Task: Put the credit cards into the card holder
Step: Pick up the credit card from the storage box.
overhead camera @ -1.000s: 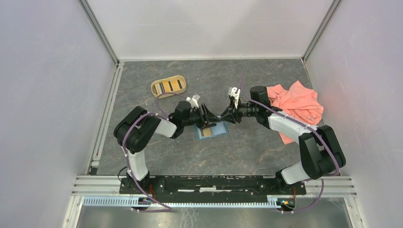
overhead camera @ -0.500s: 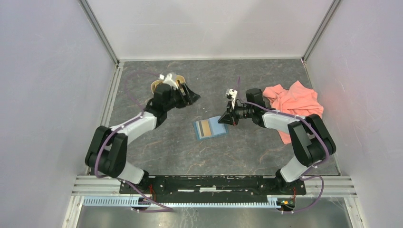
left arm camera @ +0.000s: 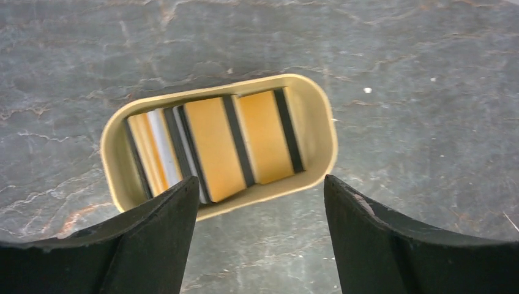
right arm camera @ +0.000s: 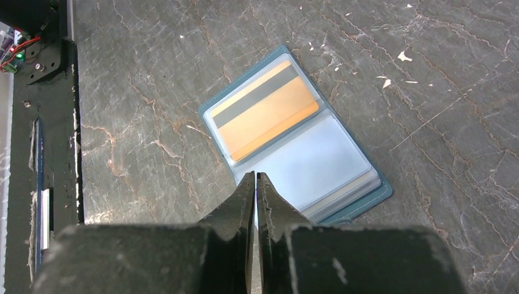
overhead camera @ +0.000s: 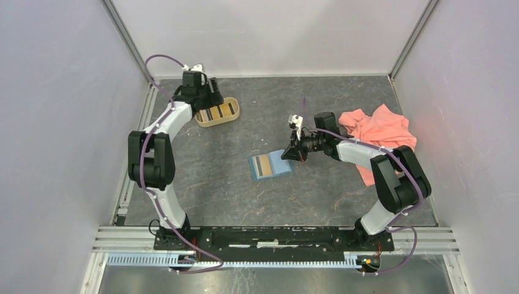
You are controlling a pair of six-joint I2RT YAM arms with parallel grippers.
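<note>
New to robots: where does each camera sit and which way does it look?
Top external: high above the table's near edge, looking down; left arm and right arm show.
Left wrist: on the left arm, above the tray of credit cards; open left gripper shows.
Right wrist: on the right arm, above the card holder; shut right gripper shows.
Top and right wrist share the card holder.

About five cards (left arm camera: pixel 214 147); one holder (right arm camera: pixel 333 160); one tray (left arm camera: pixel 328 131)

matt veined stone-look table (right arm camera: pixel 153 92), teal card holder (right arm camera: pixel 327 160) with glossy clear plastic pockets, smooth tan tray (left arm camera: pixel 319 116)
</note>
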